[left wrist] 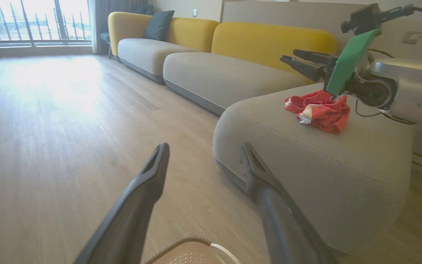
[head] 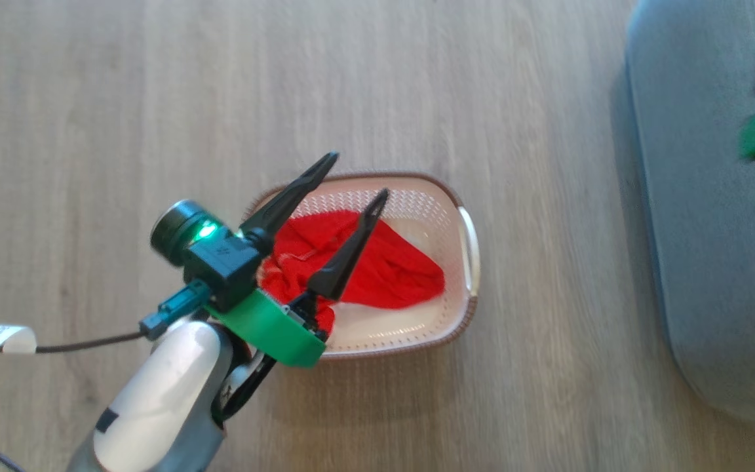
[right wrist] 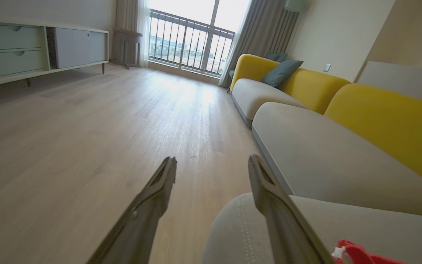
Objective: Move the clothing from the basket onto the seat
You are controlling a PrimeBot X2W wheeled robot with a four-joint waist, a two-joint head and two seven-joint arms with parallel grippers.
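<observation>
One red heap of clothing [head: 384, 265] lies in the single cream basket [head: 430, 196] down on the wood floor [head: 154, 98]. A second red bundle [left wrist: 319, 110], white trim showing, sits on top of the grey seat [left wrist: 306, 161]. The left gripper [head: 358, 176] hangs over the basket, fingers spread, empty. The right gripper [right wrist: 211, 158] is above the seat, fingers also apart and holding nothing. One white tag [head: 2, 337] is on a cable, its writing too small to read.

Clothing [head: 384, 269] lies in the basket [head: 430, 202], seat [head: 698, 262] to its right.
</observation>
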